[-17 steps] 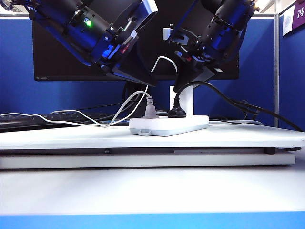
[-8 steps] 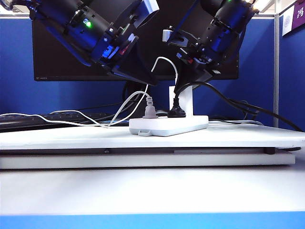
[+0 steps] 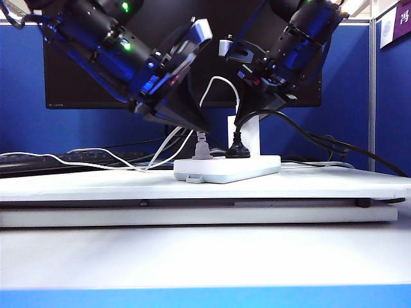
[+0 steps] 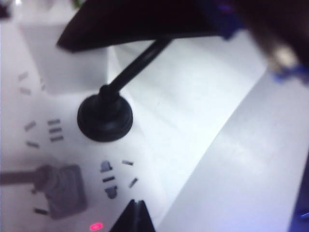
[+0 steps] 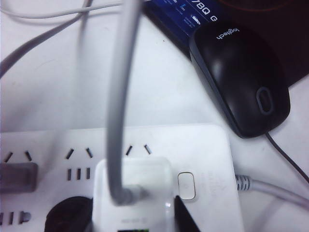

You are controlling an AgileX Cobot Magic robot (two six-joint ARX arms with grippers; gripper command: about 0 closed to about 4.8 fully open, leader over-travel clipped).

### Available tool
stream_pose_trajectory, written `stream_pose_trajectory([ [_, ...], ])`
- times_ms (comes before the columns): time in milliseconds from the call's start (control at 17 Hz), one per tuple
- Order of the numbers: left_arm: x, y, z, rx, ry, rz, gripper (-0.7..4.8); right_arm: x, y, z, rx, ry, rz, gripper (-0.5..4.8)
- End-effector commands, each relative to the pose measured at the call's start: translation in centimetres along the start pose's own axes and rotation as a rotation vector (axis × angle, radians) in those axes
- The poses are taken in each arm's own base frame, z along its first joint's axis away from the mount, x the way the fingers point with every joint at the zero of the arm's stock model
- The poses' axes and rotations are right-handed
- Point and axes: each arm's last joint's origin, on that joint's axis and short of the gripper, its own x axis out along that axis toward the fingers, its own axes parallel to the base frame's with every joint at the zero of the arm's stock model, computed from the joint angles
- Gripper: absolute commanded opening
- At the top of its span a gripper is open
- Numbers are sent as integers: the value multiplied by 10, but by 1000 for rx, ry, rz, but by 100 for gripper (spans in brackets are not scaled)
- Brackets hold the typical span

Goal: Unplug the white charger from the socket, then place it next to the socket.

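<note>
1. While both arms are reaching down over the desk, we are seeing a wide black flat monitor (image 3: 83, 77) filling the background behind them, with a long white flat tabletop board (image 3: 289, 186) lying in front of it.
2. The left gripper (image 3: 194, 120) is hanging just above the left part of the strip. In the left wrist view its dark fingers (image 4: 145, 24) are standing well apart, with nothing between them.
3. The right gripper (image 3: 250, 114) is sitting down on top of the adapter. In the right wrist view one dark finger (image 5: 182, 215) is lying against the block's side; the other is hidden, so we cannot tell whether the jaws are clamping it.
4. The socket (image 3: 228, 168), a long flat white plastic power strip with rounded corners, is lying on the board near the middle.
5. A black rounded computer mouse (image 5: 241, 77) is resting on the table just beyond the strip's end.
6. The white charger (image 3: 250, 138), a plain rectangular white block, is standing upright, plugged into the strip at its right end, and a thin white cable (image 5: 118, 96) is arching up from its top.
7. A black round plug (image 3: 239, 151) with a thick black cord is sitting in the strip just beside the charger.
8. A small grey ribbed plug (image 3: 203, 149) is sitting further left.
9. A tiny red light (image 4: 96, 225) is glowing on the strip near the grey plug.
</note>
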Motion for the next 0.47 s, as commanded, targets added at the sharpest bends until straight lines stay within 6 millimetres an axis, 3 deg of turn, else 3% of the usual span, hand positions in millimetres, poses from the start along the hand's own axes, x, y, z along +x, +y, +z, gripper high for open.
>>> stream_pose_trajectory([
  [59, 4, 2, 0, -213, -1, -7, -5, 2, 1, -2, 4, 18, 6, 139],
  [472, 6, 5, 4, -413, -53, 33, -5, 2, 1, -2, 5, 22, 13, 137],
])
